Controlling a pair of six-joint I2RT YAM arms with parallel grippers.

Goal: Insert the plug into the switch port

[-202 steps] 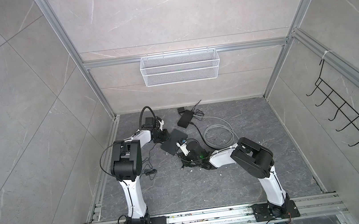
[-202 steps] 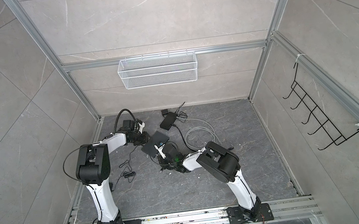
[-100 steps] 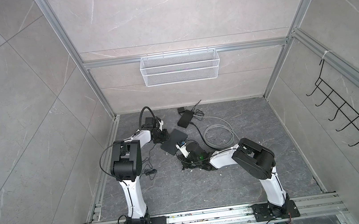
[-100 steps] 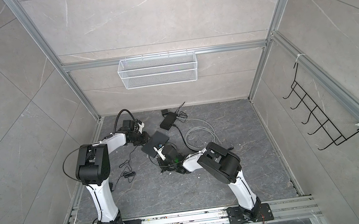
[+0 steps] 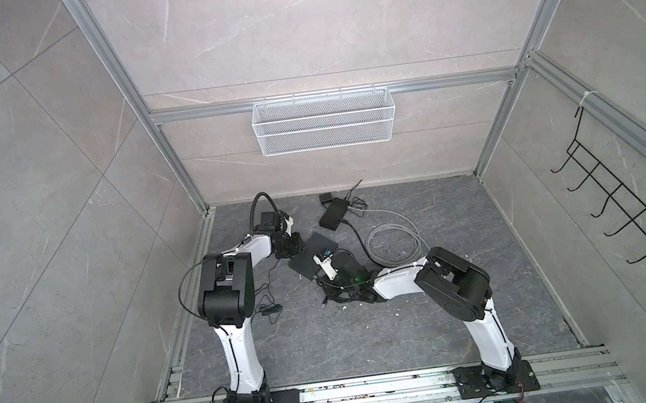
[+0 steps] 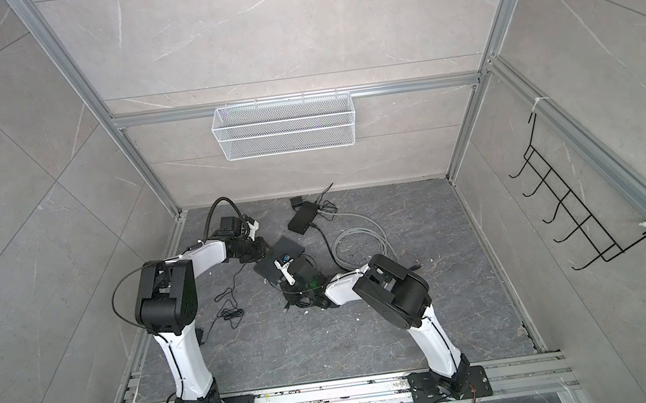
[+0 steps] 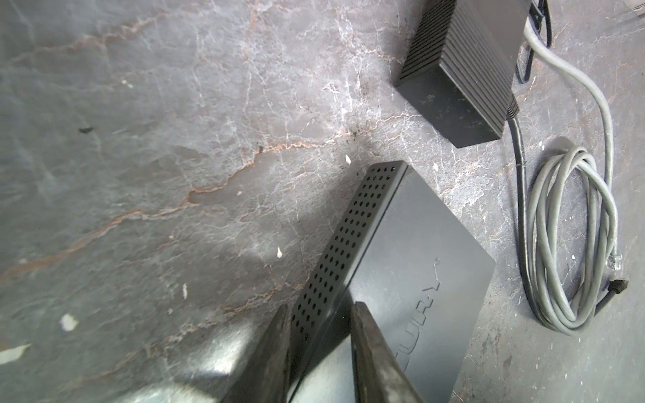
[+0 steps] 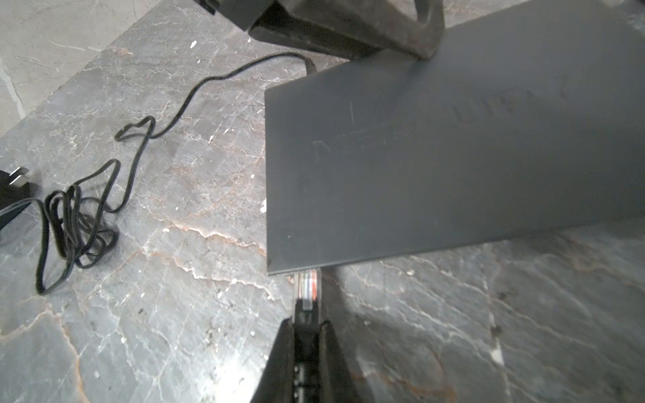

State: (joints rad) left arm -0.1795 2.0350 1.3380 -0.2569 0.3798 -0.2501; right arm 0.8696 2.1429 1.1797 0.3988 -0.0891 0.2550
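The switch (image 5: pixel 313 254) (image 6: pixel 278 256) is a flat dark box lying on the stone floor. My left gripper (image 7: pixel 321 310) (image 5: pixel 291 248) is shut on its perforated side edge (image 7: pixel 342 244), one finger on each face. My right gripper (image 8: pixel 307 323) (image 5: pixel 320 283) is shut on the black boot of the plug (image 8: pixel 307 288). The plug's clear tip meets the near edge of the switch (image 8: pixel 436 167) close to a corner. The port itself is hidden under that edge, and I cannot tell how deep the plug sits.
A ribbed black box (image 7: pixel 464 66) (image 5: pixel 333 214) lies beyond the switch. Beside it lies a coiled grey cable (image 7: pixel 572 244) (image 5: pixel 393 240) with a loose clear plug (image 7: pixel 617 265). A tangled black cord (image 8: pixel 76 223) (image 5: pixel 266 301) runs to the switch. A wire basket (image 5: pixel 323 121) and a hook rack (image 5: pixel 628 207) hang on the walls.
My right gripper has crept a little toward the switch's near edge with the plug in it. The left gripper and the switch have stayed where they were.
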